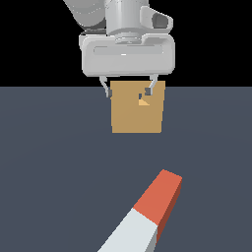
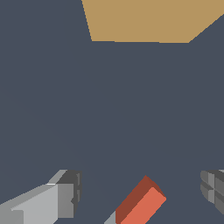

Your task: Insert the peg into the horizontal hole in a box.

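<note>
Hovering above the table [image 1: 49, 147] in the exterior view, the gripper [image 1: 129, 88] is holding nothing, jaws spread apart, overlapping the tan box [image 1: 137, 115] and its hole [image 1: 143, 102]. The peg [image 1: 147, 216] is lying well apart, red half pointing toward the box at a slant.

Showing in the wrist view: fingertips [image 2: 65, 199] flanking the peg's red end [image 2: 142, 203], roughly centred between them. Risk: jaws closing skewed on the slanted bar, then jamming it at the hole.

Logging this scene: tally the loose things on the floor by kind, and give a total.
Peg: 1
Box: 1
Total: 2
</note>
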Controlling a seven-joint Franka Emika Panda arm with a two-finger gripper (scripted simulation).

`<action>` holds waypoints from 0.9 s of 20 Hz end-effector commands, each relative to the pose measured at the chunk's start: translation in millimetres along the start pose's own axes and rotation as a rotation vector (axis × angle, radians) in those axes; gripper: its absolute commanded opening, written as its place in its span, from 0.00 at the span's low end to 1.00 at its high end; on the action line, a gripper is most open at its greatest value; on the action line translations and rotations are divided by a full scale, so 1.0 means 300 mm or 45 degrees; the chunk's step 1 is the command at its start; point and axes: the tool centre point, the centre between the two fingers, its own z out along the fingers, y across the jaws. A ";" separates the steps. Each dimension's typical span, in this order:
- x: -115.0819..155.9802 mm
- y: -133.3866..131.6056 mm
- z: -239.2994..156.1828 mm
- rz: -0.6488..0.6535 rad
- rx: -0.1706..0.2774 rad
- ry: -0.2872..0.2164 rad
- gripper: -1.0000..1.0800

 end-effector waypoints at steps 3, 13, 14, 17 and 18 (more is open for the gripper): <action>-0.006 0.001 0.003 0.007 0.000 0.000 0.96; -0.227 0.033 0.113 0.262 0.014 0.003 0.96; -0.270 0.034 0.134 0.311 0.016 0.004 0.96; -0.416 0.023 0.207 0.479 0.025 0.007 0.96; -0.463 0.016 0.231 0.535 0.028 0.009 0.96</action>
